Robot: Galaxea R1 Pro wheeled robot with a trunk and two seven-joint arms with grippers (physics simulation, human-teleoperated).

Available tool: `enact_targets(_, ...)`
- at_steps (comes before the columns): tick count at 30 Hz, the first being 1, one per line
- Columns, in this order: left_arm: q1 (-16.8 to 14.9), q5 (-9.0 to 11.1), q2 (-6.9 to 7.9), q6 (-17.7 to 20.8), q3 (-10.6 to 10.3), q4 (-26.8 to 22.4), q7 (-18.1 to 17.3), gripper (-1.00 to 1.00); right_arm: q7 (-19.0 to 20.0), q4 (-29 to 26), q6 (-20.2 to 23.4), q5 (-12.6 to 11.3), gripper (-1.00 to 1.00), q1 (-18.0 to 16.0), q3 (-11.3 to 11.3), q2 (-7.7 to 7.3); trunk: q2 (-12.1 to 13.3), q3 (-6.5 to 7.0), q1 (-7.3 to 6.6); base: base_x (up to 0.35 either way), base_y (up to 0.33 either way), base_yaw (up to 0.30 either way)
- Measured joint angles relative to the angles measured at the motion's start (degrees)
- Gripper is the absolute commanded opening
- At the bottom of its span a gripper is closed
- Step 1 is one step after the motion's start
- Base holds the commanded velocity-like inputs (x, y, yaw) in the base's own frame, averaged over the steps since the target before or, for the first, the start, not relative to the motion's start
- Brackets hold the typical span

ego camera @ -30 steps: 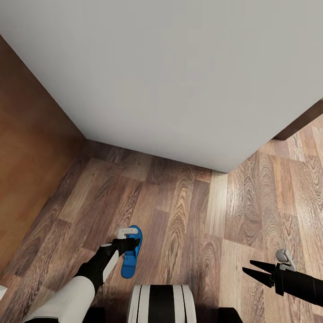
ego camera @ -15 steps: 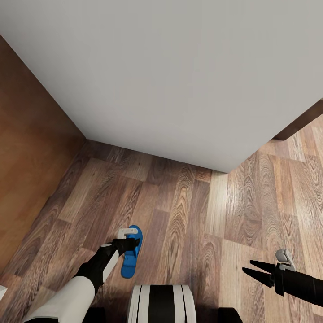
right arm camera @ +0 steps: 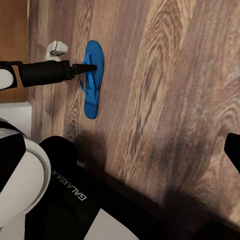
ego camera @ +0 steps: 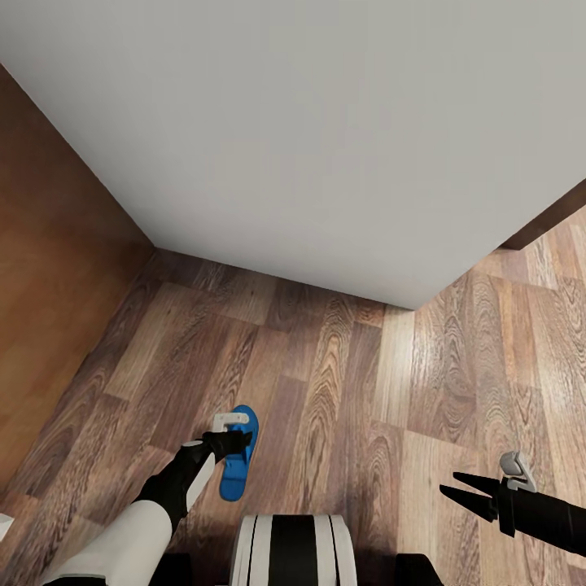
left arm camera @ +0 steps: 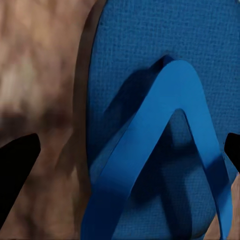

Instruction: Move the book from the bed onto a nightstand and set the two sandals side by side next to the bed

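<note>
One blue sandal point(ego camera: 238, 459) lies flat on the plank floor point(ego camera: 342, 382) at the lower left of the head view, short of the grey wall point(ego camera: 325, 130) filling the top of the frame. The left gripper point(ego camera: 236, 443) hangs just over its strap; in the left wrist view the two black fingertips point(left arm camera: 15, 165) stand wide apart at the frame's edges with the sandal between them, so it is released, holding nothing. The right gripper point(ego camera: 452, 487) hovers at the lower right above bare floor, its prongs spread and empty. A brown wood panel point(ego camera: 49, 268) runs along the left edge.
</note>
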Motion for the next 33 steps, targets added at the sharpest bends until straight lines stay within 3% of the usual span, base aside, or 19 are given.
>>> enact_targets(19, 0.0, 0.0, 0.00, 0.0, 0.0, 0.0, 0.1, 1.00, 0.1, 0.0, 0.0, 0.0, 1.00, 0.0, 0.0, 0.00, 0.0, -0.01, 0.00, 0.000, 0.000, 0.000)
enact_targets(20, 0.0, 0.0, 0.01, 0.0, 0.0, 0.0, 0.0, -1.00, 0.1, 0.0, 0.0, 0.0, 1.00, 0.0, 0.0, 0.00, 0.0, -0.01, 0.00, 0.000, 0.000, 0.000)
enact_targets(33, 0.1, 0.0, 0.03, 0.1, 0.0, -0.2, -0.5, -1.00, 0.2, 0.0, 0.0, 0.0, 1.00, 0.0, 0.0, 0.00, 0.0, -0.01, -0.01, 0.000, 0.000, 0.000)
